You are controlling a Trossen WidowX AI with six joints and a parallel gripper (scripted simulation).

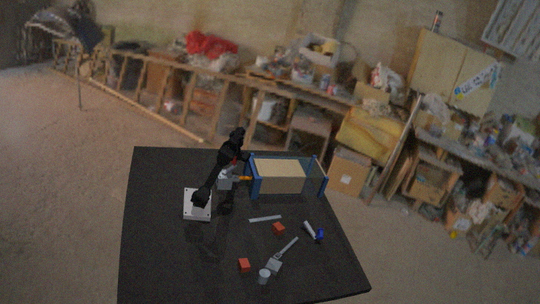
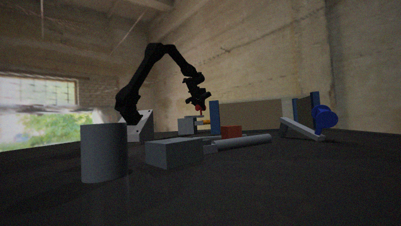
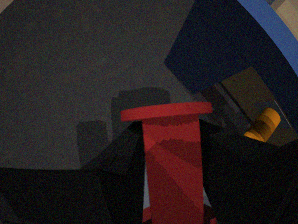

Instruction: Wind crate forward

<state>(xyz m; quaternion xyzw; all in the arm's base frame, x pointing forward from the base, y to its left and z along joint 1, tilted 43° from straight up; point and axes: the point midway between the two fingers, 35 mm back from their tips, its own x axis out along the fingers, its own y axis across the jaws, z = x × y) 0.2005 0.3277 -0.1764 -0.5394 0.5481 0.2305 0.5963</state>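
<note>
My gripper (image 1: 236, 158) (image 2: 200, 106) (image 3: 163, 127) is shut on the red knob (image 2: 199, 107) (image 3: 175, 175) of the winch handle. The handle's grey arm (image 2: 194, 116) lies level over the grey winch (image 1: 224, 184) (image 2: 185, 127); its key is hidden. An orange strap (image 1: 245, 177) (image 2: 206, 122) (image 3: 266, 124) runs from the winch toward the crate. The tan crate (image 1: 279, 167) (image 2: 249, 115) looks flat inside the clear-panelled cubby. Its front is close to the blue frame (image 1: 255, 187) (image 2: 214, 117) at the mouth; whether they touch cannot be told.
A second crank with a blue knob (image 1: 320, 233) (image 2: 324, 117) lies on the bench. A flat bar (image 1: 264, 218), red blocks (image 1: 278, 228) (image 1: 244, 265), a rod (image 1: 288, 247) (image 2: 242, 141), a grey block (image 1: 274, 265) (image 2: 173, 152) and a cylinder (image 1: 264, 276) (image 2: 103, 152) are also there.
</note>
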